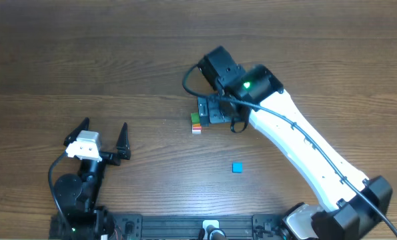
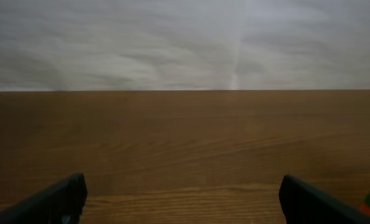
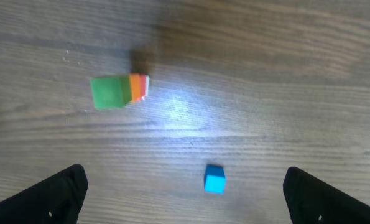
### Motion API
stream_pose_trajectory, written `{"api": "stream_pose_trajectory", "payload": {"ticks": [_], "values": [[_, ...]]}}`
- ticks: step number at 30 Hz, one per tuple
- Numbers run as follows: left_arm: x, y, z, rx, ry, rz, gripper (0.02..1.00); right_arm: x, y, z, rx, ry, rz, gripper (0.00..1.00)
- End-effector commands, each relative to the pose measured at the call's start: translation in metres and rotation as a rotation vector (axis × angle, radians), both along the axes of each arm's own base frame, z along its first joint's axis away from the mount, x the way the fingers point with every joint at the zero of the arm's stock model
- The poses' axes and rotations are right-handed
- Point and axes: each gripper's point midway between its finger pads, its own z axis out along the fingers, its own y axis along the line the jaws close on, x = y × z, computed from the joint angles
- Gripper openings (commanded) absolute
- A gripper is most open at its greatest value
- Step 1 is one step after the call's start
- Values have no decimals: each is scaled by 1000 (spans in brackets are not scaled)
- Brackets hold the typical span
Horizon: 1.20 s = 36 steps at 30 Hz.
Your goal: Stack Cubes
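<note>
The stack (image 1: 196, 124) stands near the middle of the table (image 1: 85, 60): small, square-edged cubes with flat, plain faces. The green cube (image 3: 109, 92) is on top, the orange cube (image 3: 137, 87) under it, and a thin strip of the white cube shows lowest, under the red one. The blue cube (image 1: 237, 167), of the same shape, sits alone on the table, apart from the stack and nearer the arms' bases.

The right tool (image 3: 185, 186) hangs above the table and looks down on both the stack and the blue cube. Its two dark fingers are spread wide and hold nothing. The right arm (image 1: 305, 147) has a smooth white shell, a black wrist block with a small green light (image 1: 247, 85), and a black cable looping beside it.

The left tool (image 1: 105, 124) is held well above the table, near its base and well apart from the cubes. Its black, pointed fingers are splayed wide and hold nothing, and a white block sits behind them.

The table is brown wood with a fine grain running across it, and it carries a pale glare patch beside the stack
</note>
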Motion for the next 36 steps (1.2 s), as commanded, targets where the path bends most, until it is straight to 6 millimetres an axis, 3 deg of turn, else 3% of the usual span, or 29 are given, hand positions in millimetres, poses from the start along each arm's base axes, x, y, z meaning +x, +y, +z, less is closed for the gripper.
{"api": "stream_pose_trajectory", "payload": {"ticks": [1, 3, 9, 14, 23, 30, 36], "values": [[0, -2, -1, 14, -4, -14, 1000, -32, -26, -51, -79, 124, -68, 991], [0, -2, -1, 14, -4, -14, 1000, -48, -31, -81, -74, 186, -77, 993], [0, -2, -1, 14, -4, -14, 1000, -78, -40, -139, -50, 271, -108, 993], [0, -3, -1, 14, -4, -14, 1000, -88, -41, -160, -26, 285, -121, 993], [0, -2, -1, 14, -4, -14, 1000, -100, -46, -171, -39, 307, -135, 993], [0, -2, -1, 14, -4, -14, 1000, -99, -43, -176, -21, 292, -129, 993], [0, -2, -1, 14, -4, -14, 1000, -98, -40, -177, -6, 290, -127, 871]]}}
